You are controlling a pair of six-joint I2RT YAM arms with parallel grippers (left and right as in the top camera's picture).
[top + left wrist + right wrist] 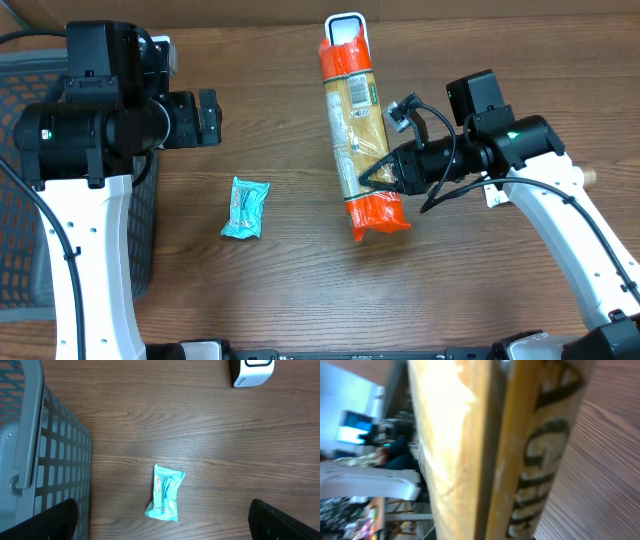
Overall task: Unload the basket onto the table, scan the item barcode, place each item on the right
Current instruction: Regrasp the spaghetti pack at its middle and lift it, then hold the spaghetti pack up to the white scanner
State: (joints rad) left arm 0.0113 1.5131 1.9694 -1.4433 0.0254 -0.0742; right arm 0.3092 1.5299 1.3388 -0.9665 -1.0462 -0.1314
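The right gripper [385,172] pinches the spaghetti packet [356,110] near its 6 o'clock end, and the far end reaches the white scanner [346,28] at 12 o'clock. The packet looks long and light, with brittle contents in slick film, so a mid-length hold would probably sag less. The left gripper [208,117] is spread wide.

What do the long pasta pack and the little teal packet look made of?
The long pasta pack: thin plastic film, probably, clear over the yellow middle, orange printed ends, glossy; it glares in the right wrist view. The teal packet: crinkled plastic or foil wrapper, slight sheen, crimped ends; which one I cannot tell.
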